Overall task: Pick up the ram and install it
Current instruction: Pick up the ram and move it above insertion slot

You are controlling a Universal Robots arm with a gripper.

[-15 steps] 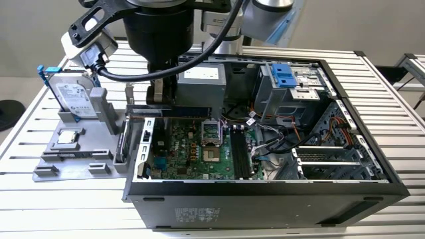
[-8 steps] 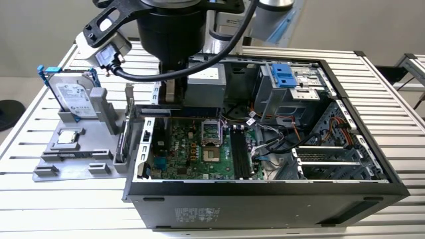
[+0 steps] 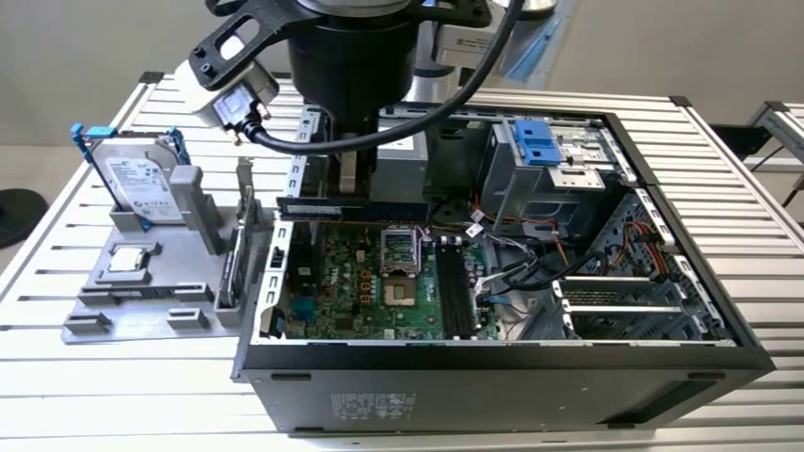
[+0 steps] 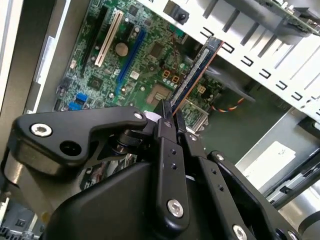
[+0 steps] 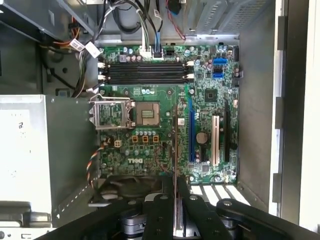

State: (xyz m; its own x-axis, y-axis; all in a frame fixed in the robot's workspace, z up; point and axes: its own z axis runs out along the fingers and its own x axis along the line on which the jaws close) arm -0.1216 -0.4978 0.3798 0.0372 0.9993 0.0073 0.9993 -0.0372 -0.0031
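Evidently the ram (image 4: 197, 72) sits clamped in the end effector (image 4: 171, 115).

An open computer case (image 3: 503, 386) lies on a slatted metal table (image 3: 113, 400), its green motherboard (image 3: 364, 282) exposed. Beside it, on the exterior view's left, a blue-railed hard drive (image 3: 132, 179) stands on edge in a grey fixture (image 3: 141, 309).

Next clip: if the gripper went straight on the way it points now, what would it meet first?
Likely the motherboard, and the held ram would touch it before the gripper, landing beside the processor socket rather than in the memory slots. Depth is hard to judge.
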